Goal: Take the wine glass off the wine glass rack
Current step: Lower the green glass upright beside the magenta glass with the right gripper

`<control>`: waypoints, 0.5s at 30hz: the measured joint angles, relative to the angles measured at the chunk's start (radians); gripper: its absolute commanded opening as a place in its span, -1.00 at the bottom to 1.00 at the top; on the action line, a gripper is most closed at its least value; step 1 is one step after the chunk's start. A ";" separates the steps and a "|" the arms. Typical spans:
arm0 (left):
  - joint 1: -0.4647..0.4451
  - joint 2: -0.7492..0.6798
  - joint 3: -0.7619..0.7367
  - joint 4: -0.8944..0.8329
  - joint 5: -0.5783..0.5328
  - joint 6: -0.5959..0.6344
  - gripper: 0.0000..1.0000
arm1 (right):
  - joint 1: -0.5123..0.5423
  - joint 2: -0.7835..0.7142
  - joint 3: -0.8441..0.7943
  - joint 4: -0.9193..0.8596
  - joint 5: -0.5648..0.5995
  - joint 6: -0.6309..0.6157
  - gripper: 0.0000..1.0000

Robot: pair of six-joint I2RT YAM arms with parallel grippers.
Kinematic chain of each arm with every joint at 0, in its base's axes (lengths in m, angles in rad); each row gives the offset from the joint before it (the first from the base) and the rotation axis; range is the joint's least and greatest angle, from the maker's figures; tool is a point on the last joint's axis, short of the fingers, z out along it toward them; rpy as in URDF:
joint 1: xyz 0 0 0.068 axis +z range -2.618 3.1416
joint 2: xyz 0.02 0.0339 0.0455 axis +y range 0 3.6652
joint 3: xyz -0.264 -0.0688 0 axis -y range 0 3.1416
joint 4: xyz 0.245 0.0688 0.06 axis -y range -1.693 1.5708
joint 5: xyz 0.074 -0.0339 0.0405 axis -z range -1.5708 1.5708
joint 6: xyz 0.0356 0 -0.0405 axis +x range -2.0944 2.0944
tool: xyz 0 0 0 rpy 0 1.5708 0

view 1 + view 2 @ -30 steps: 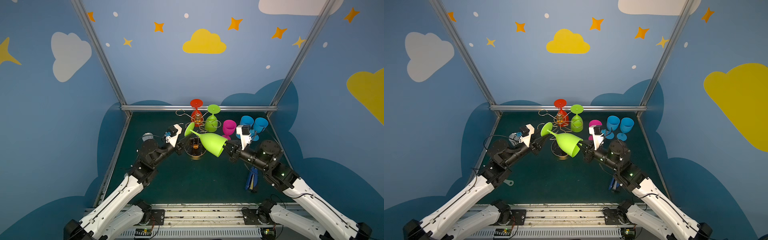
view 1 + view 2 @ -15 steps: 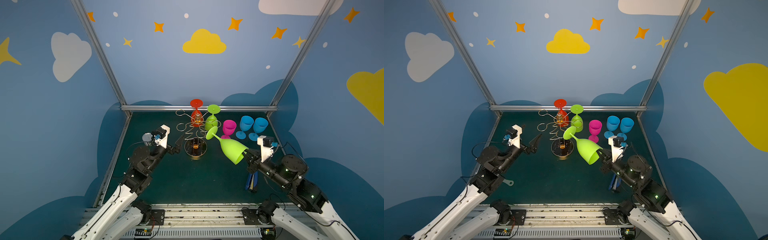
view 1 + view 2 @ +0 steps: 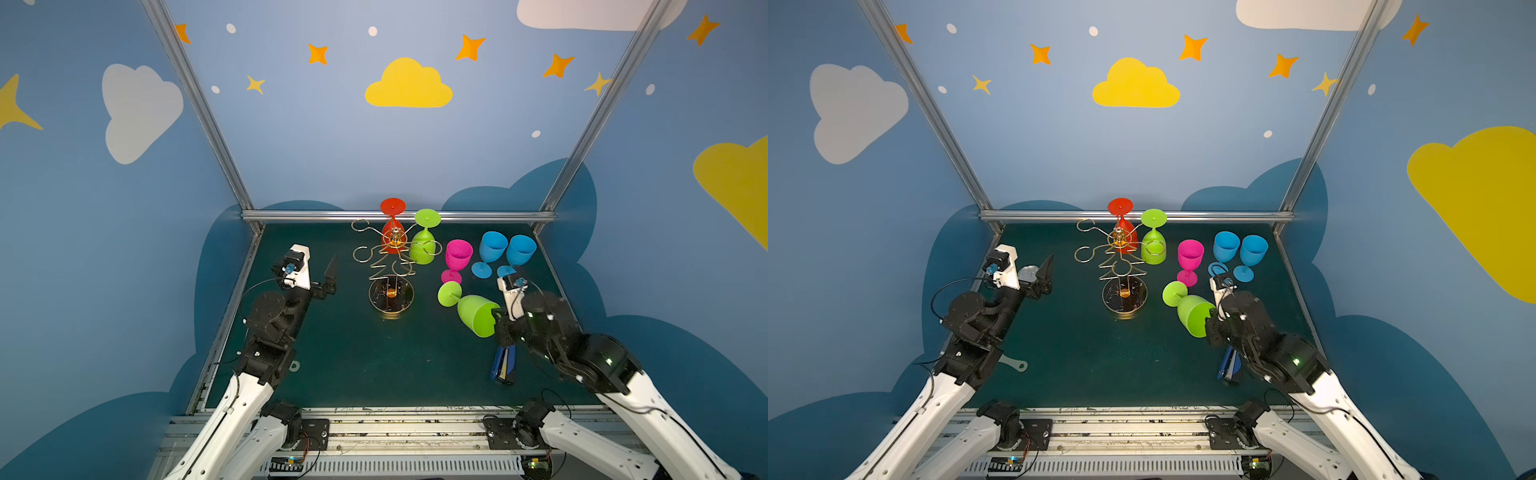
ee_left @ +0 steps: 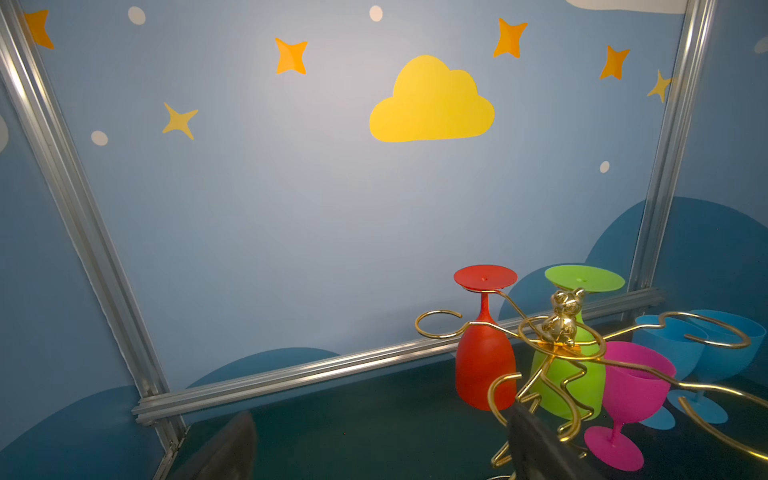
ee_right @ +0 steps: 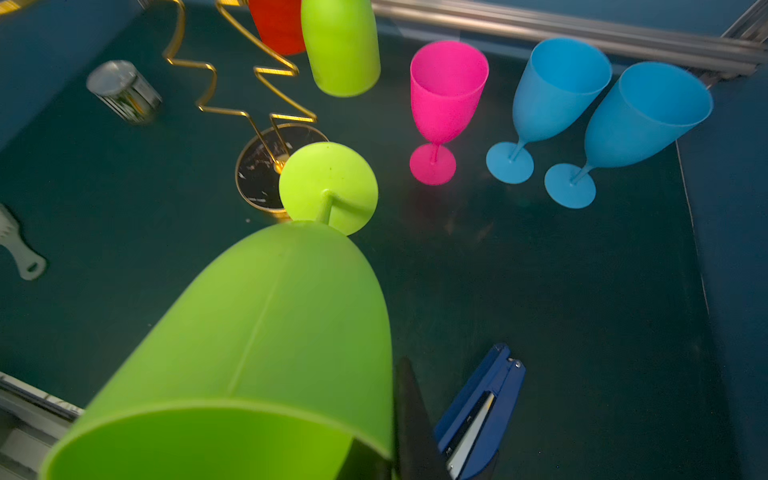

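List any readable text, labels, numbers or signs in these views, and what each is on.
No text can be read anywhere.
On the can: a striped label, too blurred to read.
On the stapler: no print visible.
On the tilted green glass and the rack: nothing.
On the wall: cloud, star and dot shapes only, no words.

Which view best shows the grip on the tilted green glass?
Right wrist: the right gripper pinches the tilted green glass at its rim. Both top views show it whole, foot raised. Left wrist misses it.
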 measured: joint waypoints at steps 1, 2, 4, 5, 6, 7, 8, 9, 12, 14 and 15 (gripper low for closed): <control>0.006 -0.005 -0.009 -0.001 0.001 -0.005 0.85 | -0.010 0.038 0.009 -0.006 -0.002 -0.005 -1.00; 0.014 -0.011 -0.018 -0.005 0.002 -0.010 0.85 | -0.026 0.091 0.027 -0.016 -0.008 -0.016 -1.00; 0.027 -0.021 -0.030 -0.011 0.002 -0.015 0.85 | -0.051 0.174 0.064 -0.026 -0.019 -0.033 -1.00; 0.033 -0.027 -0.032 -0.017 0.002 -0.017 0.85 | -0.063 0.217 0.087 -0.028 -0.027 -0.045 -1.00; 0.037 -0.035 -0.032 -0.019 0.001 -0.018 0.85 | -0.077 0.262 0.113 -0.027 -0.040 -0.058 -1.00; 0.039 -0.043 -0.032 -0.021 0.000 -0.019 0.86 | -0.087 0.292 0.132 -0.025 -0.048 -0.068 -1.00; 0.040 -0.052 -0.032 -0.022 0.000 -0.021 0.86 | -0.099 0.329 0.153 -0.022 -0.063 -0.078 -1.00; 0.042 -0.062 -0.033 -0.022 -0.001 -0.022 0.86 | -0.112 0.367 0.175 -0.021 -0.074 -0.089 -1.00; 0.045 -0.084 -0.040 -0.021 -0.005 -0.022 0.86 | -0.141 0.464 0.232 -0.021 -0.107 -0.121 -1.00; 0.045 -0.092 -0.047 -0.021 -0.014 -0.022 0.86 | -0.156 0.533 0.270 -0.026 -0.121 -0.139 -1.00; 0.047 -0.092 -0.047 -0.021 -0.016 -0.022 0.86 | -0.163 0.560 0.285 -0.026 -0.127 -0.148 -1.00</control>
